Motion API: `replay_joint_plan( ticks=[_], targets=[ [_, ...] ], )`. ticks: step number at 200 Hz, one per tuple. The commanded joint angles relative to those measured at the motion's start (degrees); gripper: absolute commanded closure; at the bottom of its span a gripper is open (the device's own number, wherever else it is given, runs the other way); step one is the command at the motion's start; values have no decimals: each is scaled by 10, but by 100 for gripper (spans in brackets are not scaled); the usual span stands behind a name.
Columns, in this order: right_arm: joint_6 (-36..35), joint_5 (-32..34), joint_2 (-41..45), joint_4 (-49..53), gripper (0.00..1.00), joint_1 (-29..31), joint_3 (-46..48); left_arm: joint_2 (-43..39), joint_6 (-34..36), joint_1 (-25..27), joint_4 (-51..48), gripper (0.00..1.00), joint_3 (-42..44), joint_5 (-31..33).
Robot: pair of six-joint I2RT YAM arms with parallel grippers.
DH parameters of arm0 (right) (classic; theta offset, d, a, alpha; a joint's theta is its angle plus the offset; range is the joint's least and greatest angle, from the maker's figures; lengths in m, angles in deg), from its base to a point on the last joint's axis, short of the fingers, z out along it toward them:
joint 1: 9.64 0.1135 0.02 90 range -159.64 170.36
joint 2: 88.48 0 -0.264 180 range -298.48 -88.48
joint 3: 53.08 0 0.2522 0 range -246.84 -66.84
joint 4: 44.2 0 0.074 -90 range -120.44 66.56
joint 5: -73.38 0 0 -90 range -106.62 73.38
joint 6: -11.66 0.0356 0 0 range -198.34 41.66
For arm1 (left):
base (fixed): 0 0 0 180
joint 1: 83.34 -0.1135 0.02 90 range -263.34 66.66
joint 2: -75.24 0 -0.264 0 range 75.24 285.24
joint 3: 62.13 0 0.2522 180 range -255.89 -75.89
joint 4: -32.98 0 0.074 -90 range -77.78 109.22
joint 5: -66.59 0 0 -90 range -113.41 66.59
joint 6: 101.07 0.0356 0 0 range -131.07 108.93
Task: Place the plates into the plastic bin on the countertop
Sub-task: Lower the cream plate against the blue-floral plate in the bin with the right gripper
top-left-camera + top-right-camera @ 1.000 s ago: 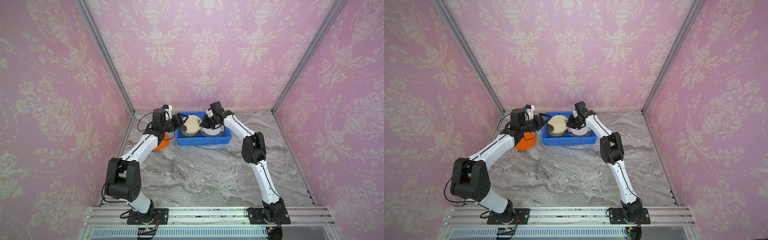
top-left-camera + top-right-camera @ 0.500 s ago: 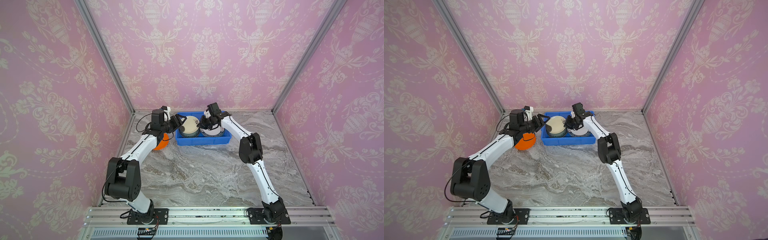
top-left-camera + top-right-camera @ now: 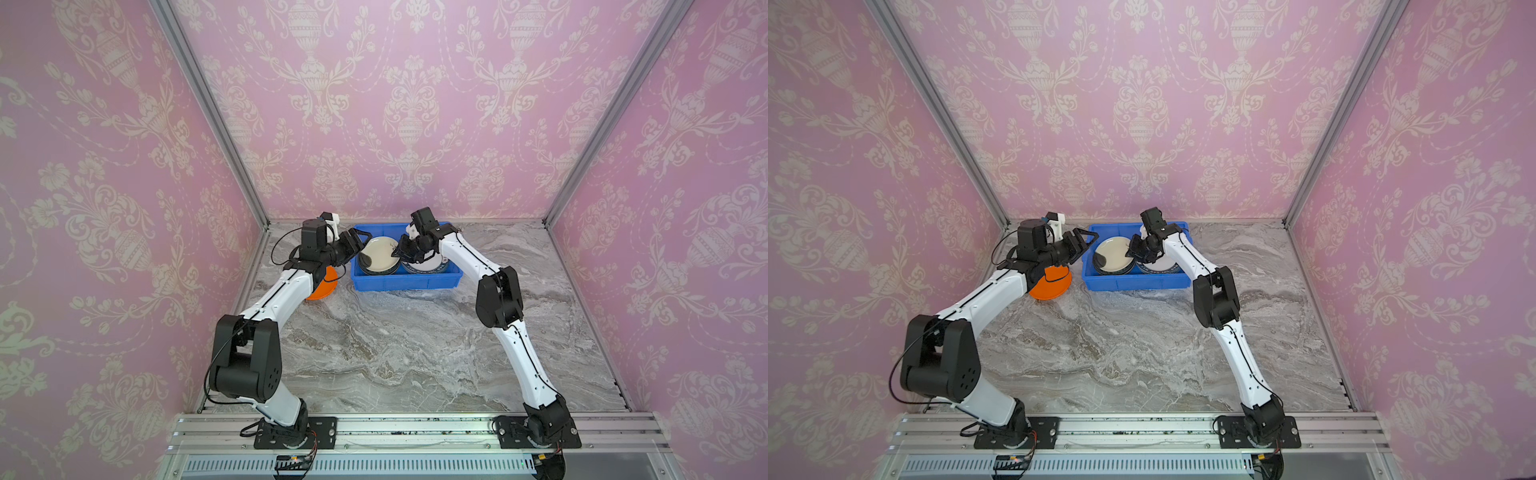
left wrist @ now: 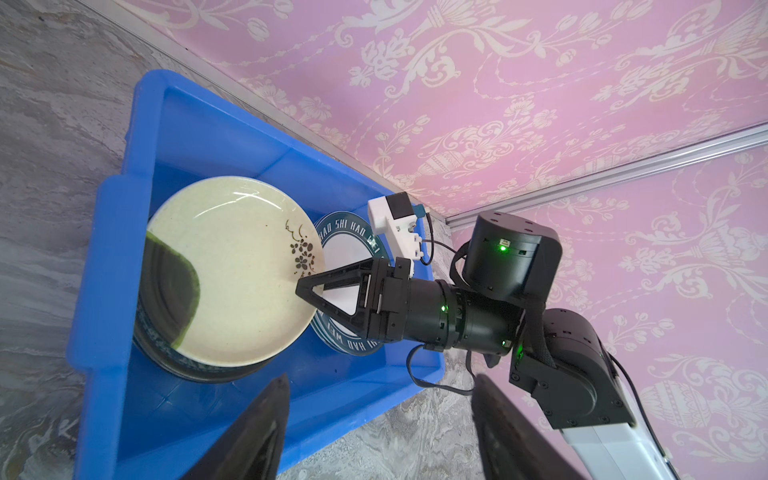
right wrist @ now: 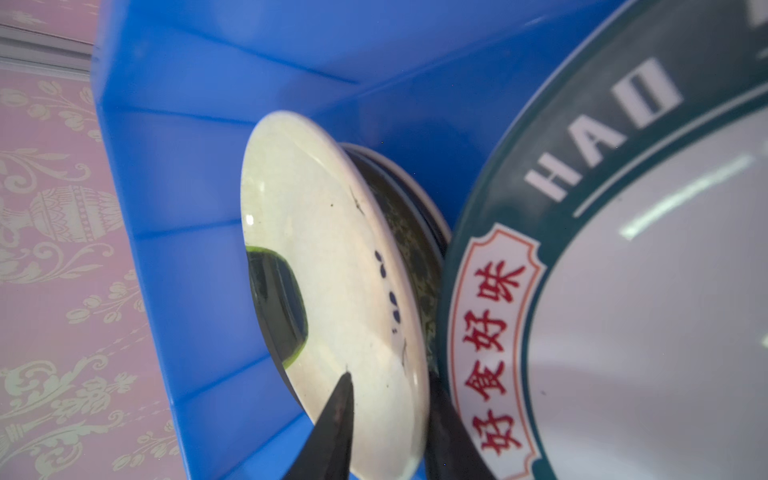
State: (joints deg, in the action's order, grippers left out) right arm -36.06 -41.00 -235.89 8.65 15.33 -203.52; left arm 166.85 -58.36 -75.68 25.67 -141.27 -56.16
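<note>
We are finding the plastic bin (image 3: 407, 283), a shallow rectangular tub of glossy bright blue with a lipped rim, sitting at the back of the grey, veined, marble-patterned surface (image 3: 395, 340). Inside it, two stacks are lying side by side. On the left stack, a glossy round cream floral plate (image 4: 232, 270) is resting tilted over dark-rimmed plates (image 4: 166, 359). On the right, a white plate with a teal lettered rim (image 5: 623, 291) is lying flat, its edge just beside the cream one.

The right tool (image 3: 399, 250) is reaching into the bin. In the right wrist view its dark tapered fingers (image 5: 332, 432) are straddling the cream plate's rim, narrowly parted (we cannot tell whether they are pinching it). The left tool (image 3: 1086, 244) is hovering at the bin's left end, its jaws standing wide and holding nothing.

A smooth orange plate (image 3: 1050, 286) is lying on the surface outside the bin, to its left, partly under the left arm.
</note>
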Motion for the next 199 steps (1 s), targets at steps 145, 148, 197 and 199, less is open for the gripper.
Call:
replay_joint_plan(
  ticks=[145, 148, 197, 199],
  targets=[
    [-43, 21, 9, 41, 66, 15, -47, 8, -5, -8, 27, 29, 27, -5],
    [-42, 22, 6, 40, 66, 16, -49, 6, -4, -8, 25, 29, 28, -5],
    [-18, 7, -39, 7, 69, 18, -56, -16, 2, -27, 9, 29, 51, 2],
    [-17, 6, -41, 5, 69, 19, -56, -17, 2, -28, 8, 29, 51, 2]
  ],
)
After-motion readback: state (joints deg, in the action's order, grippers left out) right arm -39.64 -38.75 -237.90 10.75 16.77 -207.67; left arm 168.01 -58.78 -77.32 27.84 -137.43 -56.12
